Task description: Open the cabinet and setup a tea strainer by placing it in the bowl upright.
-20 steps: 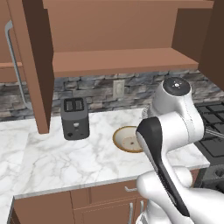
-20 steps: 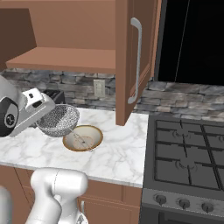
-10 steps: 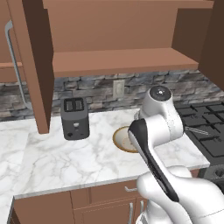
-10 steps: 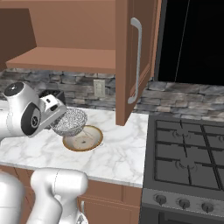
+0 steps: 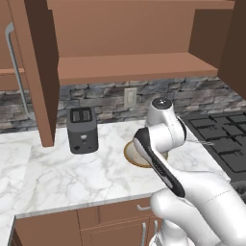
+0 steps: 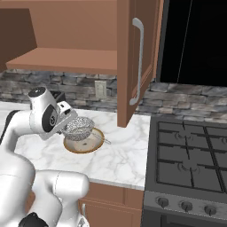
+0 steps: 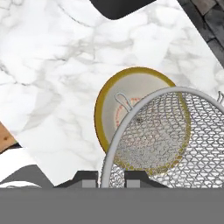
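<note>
The cabinet (image 5: 129, 67) stands open, its inner shelf bare and its right door (image 6: 133, 57) swung out. My gripper (image 6: 68, 123) is shut on the rim of the tea strainer (image 6: 80, 127), holding the mesh cup just over the bowl (image 6: 86, 145) on the marble counter. In the hand view the strainer (image 7: 175, 131) overlaps the right half of the bowl (image 7: 108, 103), its rim passing between my fingertips (image 7: 89, 179). From the left base view my arm hides most of the bowl (image 5: 129, 153); the strainer's thin handle (image 5: 196, 141) sticks out to the right.
A dark two-slot toaster (image 5: 83, 129) stands on the counter left of the bowl. The gas stove (image 6: 190, 164) lies to the right. The open left door (image 5: 36, 72) hangs over the counter beside the toaster. A wall outlet (image 6: 100, 89) sits behind the bowl.
My arm has swung down and toward the bowl with the strainer in its grip; the mesh cup has gone from beside the bowl to just above it.
</note>
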Robot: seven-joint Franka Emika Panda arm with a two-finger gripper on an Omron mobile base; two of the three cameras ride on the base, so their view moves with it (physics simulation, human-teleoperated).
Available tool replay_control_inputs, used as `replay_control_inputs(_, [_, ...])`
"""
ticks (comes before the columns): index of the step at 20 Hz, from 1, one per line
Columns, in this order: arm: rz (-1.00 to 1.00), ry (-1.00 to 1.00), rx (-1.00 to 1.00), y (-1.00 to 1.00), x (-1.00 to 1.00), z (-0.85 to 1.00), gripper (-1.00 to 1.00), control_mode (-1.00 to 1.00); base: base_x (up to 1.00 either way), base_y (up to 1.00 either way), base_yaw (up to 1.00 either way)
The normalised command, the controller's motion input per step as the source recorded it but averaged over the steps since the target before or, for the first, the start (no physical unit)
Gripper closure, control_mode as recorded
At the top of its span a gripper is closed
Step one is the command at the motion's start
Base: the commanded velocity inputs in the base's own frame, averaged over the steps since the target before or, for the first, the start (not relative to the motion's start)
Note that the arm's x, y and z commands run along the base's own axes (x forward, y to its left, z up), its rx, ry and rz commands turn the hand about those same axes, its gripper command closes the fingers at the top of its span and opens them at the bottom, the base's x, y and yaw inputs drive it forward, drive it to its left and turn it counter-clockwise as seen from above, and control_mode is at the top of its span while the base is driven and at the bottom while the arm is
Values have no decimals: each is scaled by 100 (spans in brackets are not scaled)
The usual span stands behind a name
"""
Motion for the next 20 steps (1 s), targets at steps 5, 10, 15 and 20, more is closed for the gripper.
replay_control_inputs(5, [0, 1, -5, 0, 34, -47, 100, -100, 0, 0, 0])
replay_control_inputs(10, [0, 0, -1, 0, 33, -22, 100, -100, 0, 0, 0])
replay_control_inputs(15, [0, 0, 0, 0, 28, -19, 100, -100, 0, 0, 0])
replay_control_inputs(20, [0, 0, 0, 0, 19, -24, 100, -100, 0, 0, 0])
